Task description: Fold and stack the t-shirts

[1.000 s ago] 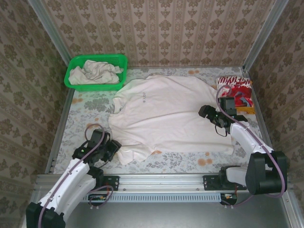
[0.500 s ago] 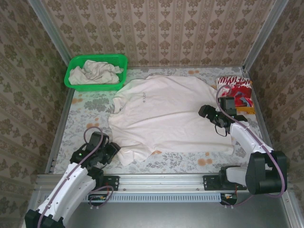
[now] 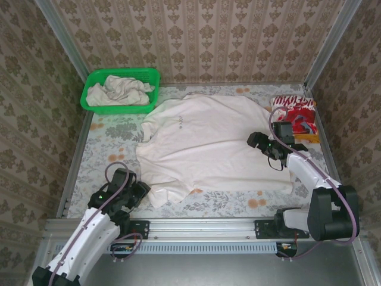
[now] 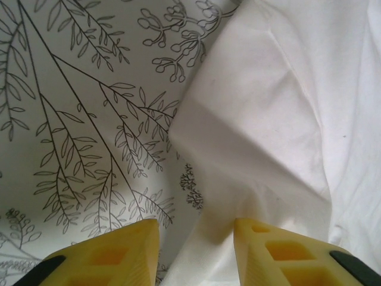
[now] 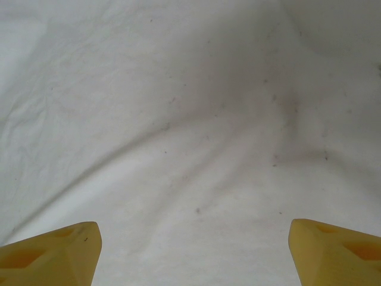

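The flowered table (image 3: 107, 140) is carrying one big off-white t-shirt (image 3: 208, 143), lying spread flat across its middle. The green basket (image 3: 122, 109) at the far left is holding a crumpled shirt (image 3: 119, 90), and a folded red-and-white shirt (image 3: 294, 107) is sitting far right. The right gripper (image 3: 255, 142) is hovering wide open over the spread shirt's right side, gripping nothing. The left gripper (image 4: 196, 238) is half open, straddling the near-left hem corner, not pinching yet. For a clean fold, I'd say it's needing a low bite through both layers before lifting.
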You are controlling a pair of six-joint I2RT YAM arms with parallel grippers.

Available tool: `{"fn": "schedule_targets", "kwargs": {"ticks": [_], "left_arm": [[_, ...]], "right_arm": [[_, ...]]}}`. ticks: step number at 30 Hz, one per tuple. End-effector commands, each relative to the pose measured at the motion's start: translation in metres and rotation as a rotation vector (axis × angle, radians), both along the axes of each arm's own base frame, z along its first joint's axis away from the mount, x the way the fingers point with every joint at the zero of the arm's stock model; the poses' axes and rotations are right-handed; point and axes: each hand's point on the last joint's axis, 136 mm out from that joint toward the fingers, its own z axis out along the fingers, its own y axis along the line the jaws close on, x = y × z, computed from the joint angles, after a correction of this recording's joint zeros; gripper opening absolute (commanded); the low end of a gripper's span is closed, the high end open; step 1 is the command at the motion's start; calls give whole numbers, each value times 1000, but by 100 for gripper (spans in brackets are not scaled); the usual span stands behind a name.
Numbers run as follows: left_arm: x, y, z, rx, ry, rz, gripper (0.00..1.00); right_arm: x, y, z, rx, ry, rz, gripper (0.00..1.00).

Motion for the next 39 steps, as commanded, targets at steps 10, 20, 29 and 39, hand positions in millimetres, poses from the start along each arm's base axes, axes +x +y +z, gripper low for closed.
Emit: {"fn": "schedule_targets", "kwargs": {"ticks": [10, 20, 29, 39], "left_arm": [[19, -12, 0, -88, -71, 33, 38], [25, -13, -2, -106, -91, 47, 29], [28, -14, 0, -114, -112, 34, 0], [28, -16, 21, -103, -113, -4, 0]], "right_arm": [[1, 11, -2, 33, 3, 26, 83], [5, 15, -4, 39, 5, 34, 83], [6, 17, -1, 35, 4, 36, 83], [-58, -61, -8, -211, 157, -273, 82]]}}
